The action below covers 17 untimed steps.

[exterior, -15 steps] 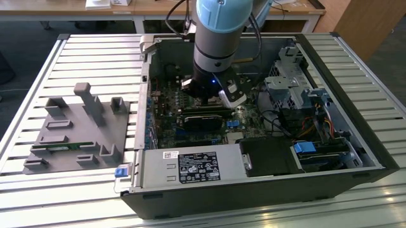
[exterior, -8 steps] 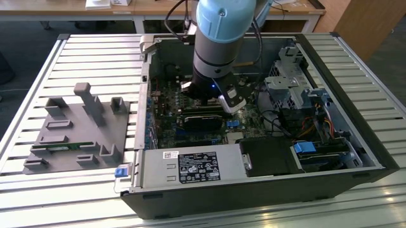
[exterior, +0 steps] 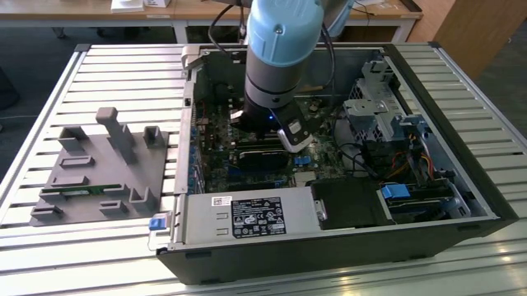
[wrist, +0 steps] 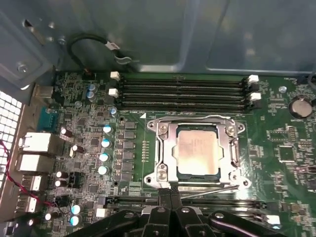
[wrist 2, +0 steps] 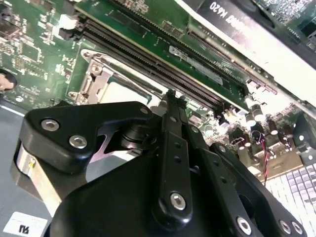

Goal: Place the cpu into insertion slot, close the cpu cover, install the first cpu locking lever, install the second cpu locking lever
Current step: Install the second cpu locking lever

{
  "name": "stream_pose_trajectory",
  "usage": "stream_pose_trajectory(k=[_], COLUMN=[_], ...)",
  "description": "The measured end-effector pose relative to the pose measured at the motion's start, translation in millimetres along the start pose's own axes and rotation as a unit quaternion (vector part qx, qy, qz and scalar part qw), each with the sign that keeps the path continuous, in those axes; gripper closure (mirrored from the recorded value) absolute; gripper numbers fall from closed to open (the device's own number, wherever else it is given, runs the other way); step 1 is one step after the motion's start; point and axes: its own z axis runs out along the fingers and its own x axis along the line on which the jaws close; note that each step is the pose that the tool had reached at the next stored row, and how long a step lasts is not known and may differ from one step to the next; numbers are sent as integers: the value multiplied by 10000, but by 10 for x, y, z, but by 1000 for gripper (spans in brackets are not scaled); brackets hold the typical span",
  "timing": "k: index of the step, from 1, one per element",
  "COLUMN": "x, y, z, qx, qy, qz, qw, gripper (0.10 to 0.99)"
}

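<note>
The cpu (wrist: 197,153) lies flat in its socket on the green motherboard, its silver-grey top showing through the square opening of the cpu cover (wrist: 165,148). The cover is down over it. One wire locking lever (wrist: 197,118) runs along the socket's side nearest the memory slots. The other lever (wrist: 217,190) lies slanted along the opposite side. My gripper (wrist: 170,193) is shut, its tips right at that slanted lever's end by the socket's edge. In the second wrist view the gripper (wrist 2: 170,96) sits just beside the cpu (wrist 2: 123,91). The arm (exterior: 276,61) reaches down into the open computer case.
A silver-grey power supply box (exterior: 247,216) with a label stands at the case's near side. Drive cages (exterior: 379,111) and cables fill the exterior view's right. Memory slots (wrist: 182,91) and capacitors (wrist: 104,143) border the socket. A grey parts fixture (exterior: 99,166) sits on the slatted table.
</note>
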Motion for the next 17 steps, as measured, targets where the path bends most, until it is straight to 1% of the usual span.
stream_pose_trajectory(k=[5, 10, 17], x=[21, 65, 96], y=[-24, -34, -48], z=[73, 104, 146], qx=[-24, -45, -79], qy=[0, 0, 0], qz=[0, -1, -2], qw=[10000, 10000, 10000], gripper=[980, 980, 980])
